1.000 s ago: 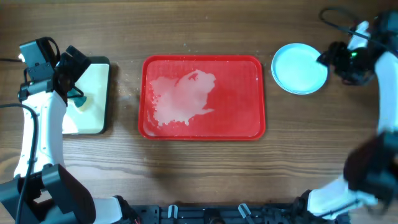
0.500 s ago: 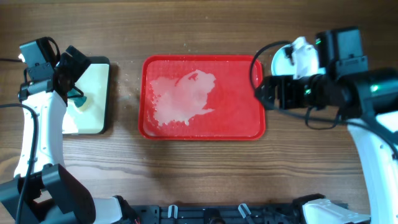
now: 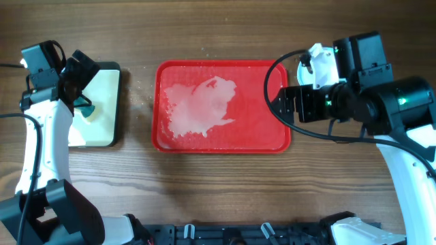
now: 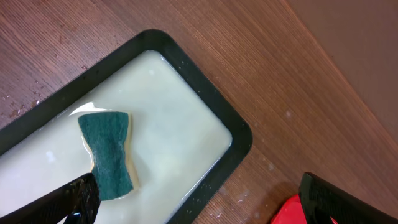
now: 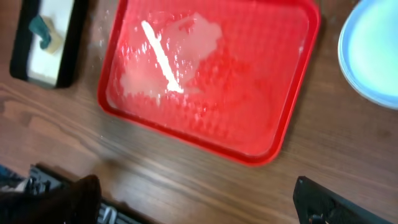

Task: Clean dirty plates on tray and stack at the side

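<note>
The red tray (image 3: 259,129) lies in the middle of the table with a wet, foamy patch (image 3: 197,105) on its left half and no plate on it. It also shows in the right wrist view (image 5: 249,93). A pale turquoise-blue plate stack (image 5: 373,50) sits on the table right of the tray; in the overhead view my right arm hides most of it. My right gripper (image 5: 199,205) is open and empty, high above the tray's right edge (image 3: 283,102). My left gripper (image 4: 199,208) is open and empty above the pan at the left (image 3: 80,75).
A dark-rimmed cream pan (image 3: 95,136) stands left of the tray and holds pale liquid (image 4: 180,124) and a green sponge (image 4: 111,152). A corner of the tray (image 4: 289,214) shows in the left wrist view. Small droplets speckle the wood between pan and tray.
My right arm has swung from beside the plate stack leftward and up toward the camera, and now covers most of the stack. The left arm has not moved.
</note>
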### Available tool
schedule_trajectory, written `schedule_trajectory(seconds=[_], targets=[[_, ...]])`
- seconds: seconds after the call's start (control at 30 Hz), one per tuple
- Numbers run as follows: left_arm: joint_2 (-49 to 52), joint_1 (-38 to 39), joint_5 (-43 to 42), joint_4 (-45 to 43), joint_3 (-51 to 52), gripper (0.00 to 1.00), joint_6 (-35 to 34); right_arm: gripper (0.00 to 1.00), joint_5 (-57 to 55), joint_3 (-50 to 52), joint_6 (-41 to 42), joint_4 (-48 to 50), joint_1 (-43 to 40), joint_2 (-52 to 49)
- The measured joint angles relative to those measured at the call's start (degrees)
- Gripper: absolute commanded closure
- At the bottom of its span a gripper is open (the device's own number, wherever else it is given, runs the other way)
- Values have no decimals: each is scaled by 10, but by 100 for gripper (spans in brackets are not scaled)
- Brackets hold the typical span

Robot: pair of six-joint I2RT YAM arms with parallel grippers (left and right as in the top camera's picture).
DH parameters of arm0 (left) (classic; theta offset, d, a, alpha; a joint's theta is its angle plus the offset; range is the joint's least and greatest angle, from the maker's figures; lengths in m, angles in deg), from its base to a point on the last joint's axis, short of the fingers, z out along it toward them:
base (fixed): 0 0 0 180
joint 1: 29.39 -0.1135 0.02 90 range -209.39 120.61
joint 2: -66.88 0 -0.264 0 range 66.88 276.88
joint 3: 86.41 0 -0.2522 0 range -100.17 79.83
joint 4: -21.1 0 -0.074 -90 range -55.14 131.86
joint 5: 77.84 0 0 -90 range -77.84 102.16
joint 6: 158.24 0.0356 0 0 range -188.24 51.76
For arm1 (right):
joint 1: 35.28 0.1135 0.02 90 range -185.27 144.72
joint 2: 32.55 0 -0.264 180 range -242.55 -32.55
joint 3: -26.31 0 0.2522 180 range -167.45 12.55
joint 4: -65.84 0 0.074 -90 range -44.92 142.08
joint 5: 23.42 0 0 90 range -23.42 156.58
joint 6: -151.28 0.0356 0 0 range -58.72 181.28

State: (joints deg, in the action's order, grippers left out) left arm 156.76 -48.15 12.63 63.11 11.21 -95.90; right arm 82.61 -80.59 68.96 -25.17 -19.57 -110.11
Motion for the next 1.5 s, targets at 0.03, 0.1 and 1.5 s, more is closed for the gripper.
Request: schedule_trajectory(seconds=[0.03,0.1,1.5], targets=[[0,0,0,0,0,0,0,0,0,0,-2,10,0,-1],[0,0,0,0,0,0,0,0,0,0,-14,27,0,-2],[0,0,-4,0,0,0,0,0,-11,927,-146,796,-156,764]])
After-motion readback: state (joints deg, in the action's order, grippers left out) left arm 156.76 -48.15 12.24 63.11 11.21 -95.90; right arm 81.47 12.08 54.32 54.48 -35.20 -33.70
